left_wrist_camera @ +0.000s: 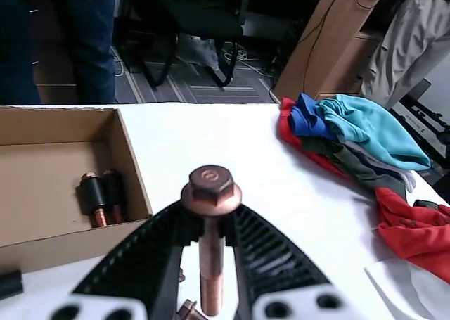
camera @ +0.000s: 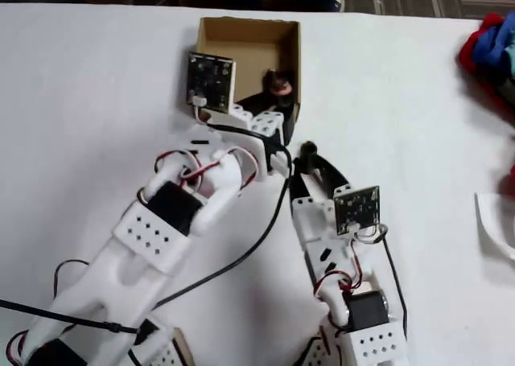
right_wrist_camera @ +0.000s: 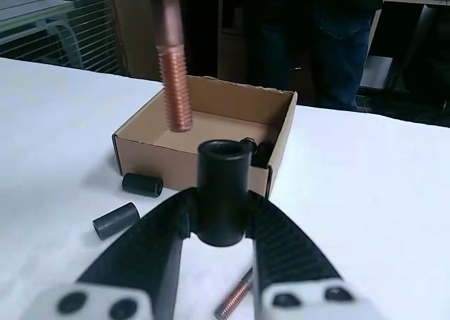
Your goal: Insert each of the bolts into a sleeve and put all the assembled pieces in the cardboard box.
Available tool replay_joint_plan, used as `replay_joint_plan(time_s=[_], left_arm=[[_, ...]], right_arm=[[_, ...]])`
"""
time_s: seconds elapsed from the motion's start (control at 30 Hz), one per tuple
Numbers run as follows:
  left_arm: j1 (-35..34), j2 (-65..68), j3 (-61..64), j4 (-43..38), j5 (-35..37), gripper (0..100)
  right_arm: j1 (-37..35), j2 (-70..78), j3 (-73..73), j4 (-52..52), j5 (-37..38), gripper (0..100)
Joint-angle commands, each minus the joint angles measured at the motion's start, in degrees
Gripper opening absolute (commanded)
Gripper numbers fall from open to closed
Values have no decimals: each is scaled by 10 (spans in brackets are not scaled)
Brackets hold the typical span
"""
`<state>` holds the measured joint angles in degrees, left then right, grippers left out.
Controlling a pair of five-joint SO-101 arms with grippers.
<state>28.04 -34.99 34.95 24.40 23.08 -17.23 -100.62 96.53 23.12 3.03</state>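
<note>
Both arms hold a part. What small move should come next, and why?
Probably the left pincer should shift its bolt sideways until the threaded tip stands over the sleeve. The right pincer holds that sleeve upright, bore up; the bolt hangs tip down, higher than the bore but off to one side, so lowering now would likely miss.

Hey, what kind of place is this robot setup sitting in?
Probably an office or lab workroom rather than a factory floor. A black office chair stands on the floor behind the white table, two small desktop robot arms work on that table, and a pile of clothes lies at its edge.
</note>
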Motion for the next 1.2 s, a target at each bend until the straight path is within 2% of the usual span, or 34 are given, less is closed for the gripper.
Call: replay_joint_plan(time_s=[0.0, 0.9, 1.17], left_arm=[[18, -1, -36, -1, 5, 25], [30, 4, -48, -1, 9, 25], [62, 57, -41, -2, 5, 25]], right_arm=[[3, -3, 5, -4, 6, 19], [2, -3, 5, -3, 6, 19], [2, -3, 5, -3, 6, 19]])
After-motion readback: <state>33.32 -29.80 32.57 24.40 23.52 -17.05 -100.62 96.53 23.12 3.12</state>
